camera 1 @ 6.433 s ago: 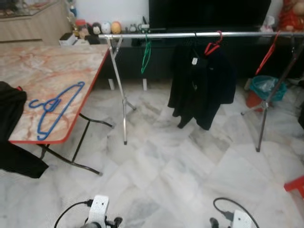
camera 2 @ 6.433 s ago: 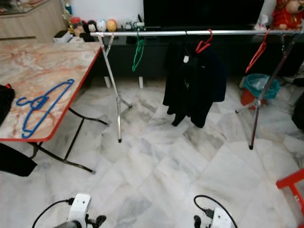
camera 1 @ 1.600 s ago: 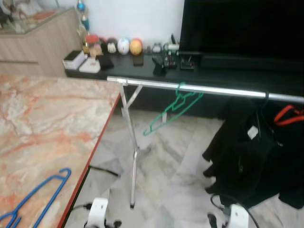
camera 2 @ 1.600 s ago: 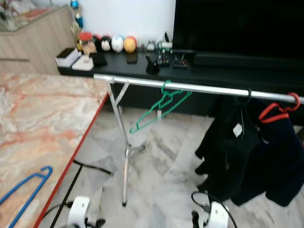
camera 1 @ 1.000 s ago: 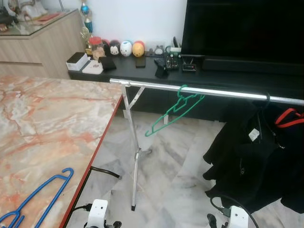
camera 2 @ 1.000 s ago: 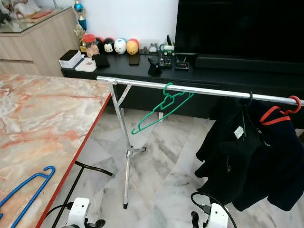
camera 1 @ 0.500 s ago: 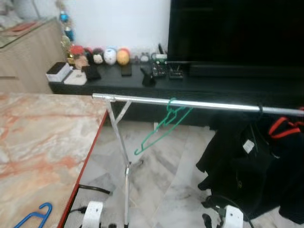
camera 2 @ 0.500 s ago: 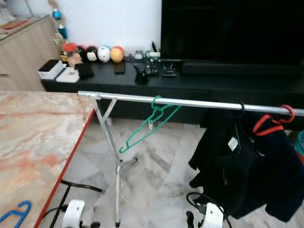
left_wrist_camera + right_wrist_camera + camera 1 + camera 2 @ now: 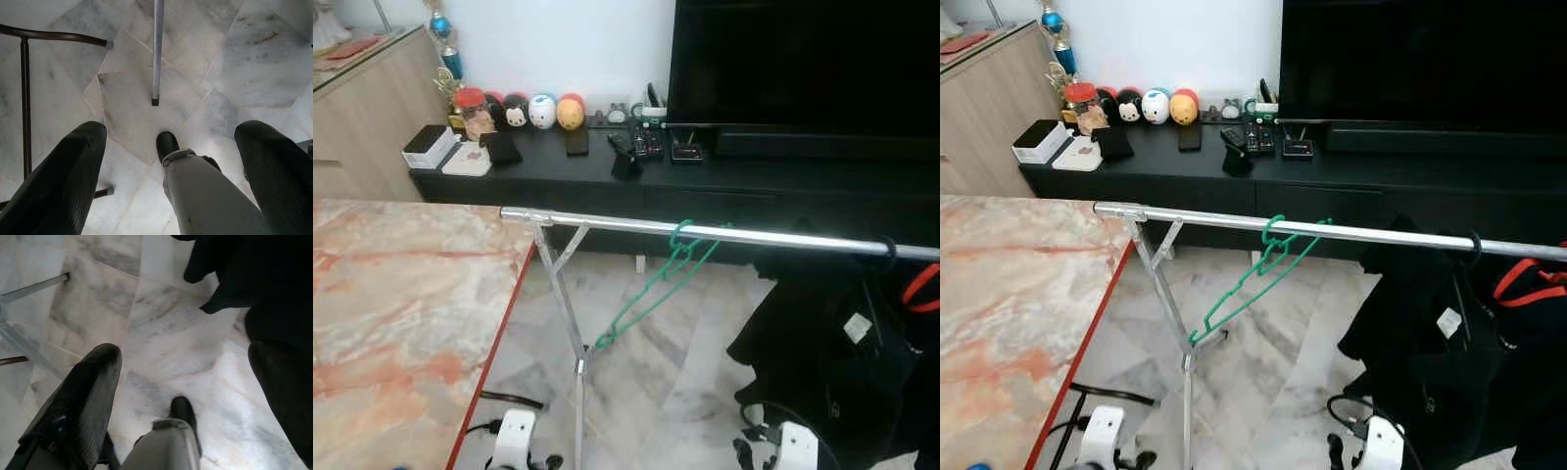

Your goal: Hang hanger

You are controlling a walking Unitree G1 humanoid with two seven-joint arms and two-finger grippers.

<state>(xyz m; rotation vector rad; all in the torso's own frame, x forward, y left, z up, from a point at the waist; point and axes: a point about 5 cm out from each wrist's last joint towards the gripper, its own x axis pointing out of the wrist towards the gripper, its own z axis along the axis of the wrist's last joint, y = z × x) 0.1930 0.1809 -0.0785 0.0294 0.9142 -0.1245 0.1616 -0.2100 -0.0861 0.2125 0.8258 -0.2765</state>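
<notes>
Both claws, left [image 9: 168, 161] and right [image 9: 183, 396], hang spread and empty well below the rail [image 9: 705, 231], so a hanger must be fetched first.

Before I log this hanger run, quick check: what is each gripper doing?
Left gripper: open, holding nothing.
Right gripper: open, holding nothing.

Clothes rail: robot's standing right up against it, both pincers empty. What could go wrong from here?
1. Both pincers hang open over the floor holding nothing: left pincer, right pincer. No hanger is in hand, so the hang may stall.
2. The rail's leg ends close to the robot's foot; a step forward might kick it.
3. The green hanger hangs tilted on the rail; a bump could drop it.
</notes>
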